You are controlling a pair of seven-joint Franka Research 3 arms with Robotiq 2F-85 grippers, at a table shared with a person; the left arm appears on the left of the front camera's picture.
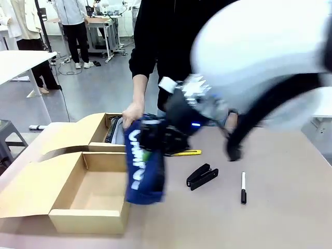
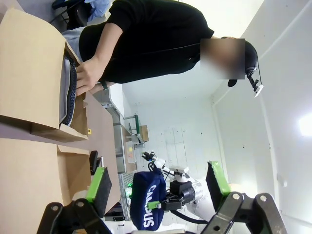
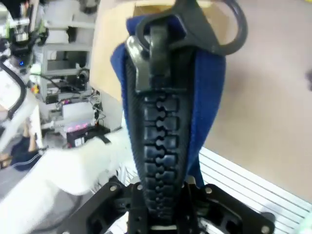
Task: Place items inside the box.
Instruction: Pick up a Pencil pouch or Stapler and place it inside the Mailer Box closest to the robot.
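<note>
Pencil case (image 1: 144,168) — pinched, dangling below right tool (image 1: 152,147), beside box (image 1: 88,220)

Front and 2 wrist cameras share pencil case (image 1: 144,171).

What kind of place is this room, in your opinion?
Probably a robotics lab or workshop: a white robot arm works at the table, a workbench stands behind, and cables lie on the floor.

Motion blur smeared the right arm (image 1: 259,52) into a white mass that hid the person's torso. The pencil case (image 1: 144,171) covered the utility knife's (image 1: 191,152) left end. The case's lettering was blurred in the front view.
</note>
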